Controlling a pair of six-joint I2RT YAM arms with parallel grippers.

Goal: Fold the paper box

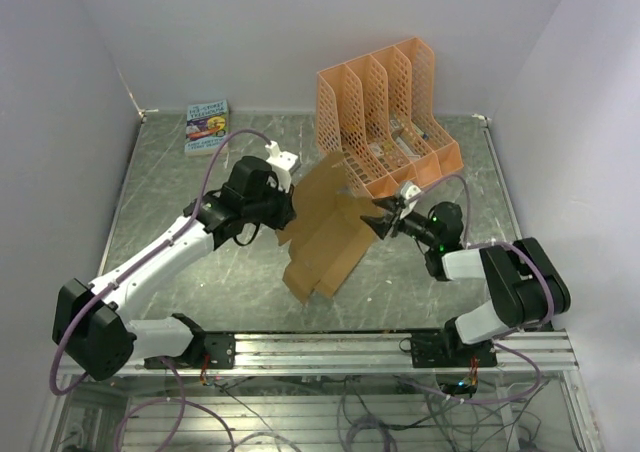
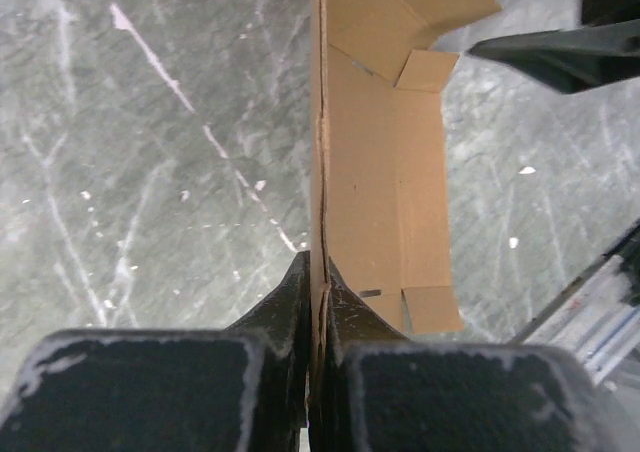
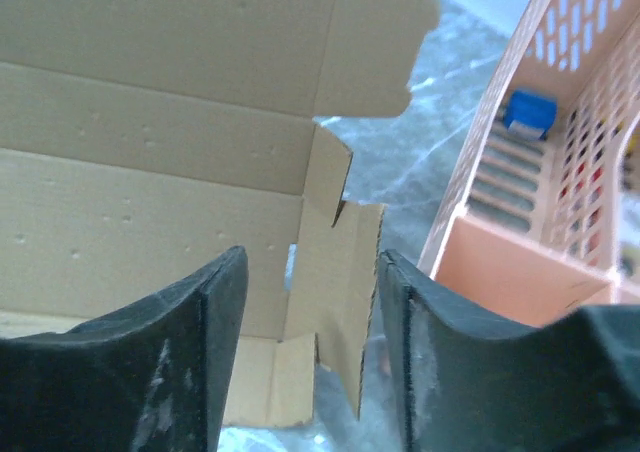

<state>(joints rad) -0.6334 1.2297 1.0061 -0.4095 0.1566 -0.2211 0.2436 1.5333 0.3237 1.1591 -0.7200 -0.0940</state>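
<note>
The paper box (image 1: pixel 322 234) is a tan cardboard sheet with creases and tabbed flaps, partly raised off the marbled table in the middle. My left gripper (image 1: pixel 288 209) is shut on the sheet's left edge; in the left wrist view the cardboard (image 2: pixel 385 172) runs edge-on between the closed fingers (image 2: pixel 296 302). My right gripper (image 1: pixel 381 222) stands open at the sheet's right side. In the right wrist view a small side flap (image 3: pixel 338 282) stands between its spread fingers (image 3: pixel 190 342), touching neither as far as I can see.
An orange perforated file rack (image 1: pixel 388 122) stands just behind the box and close to the right gripper; it fills the right of the right wrist view (image 3: pixel 540 222). A small colourful book (image 1: pixel 206 125) lies at the back left. White walls close in the table.
</note>
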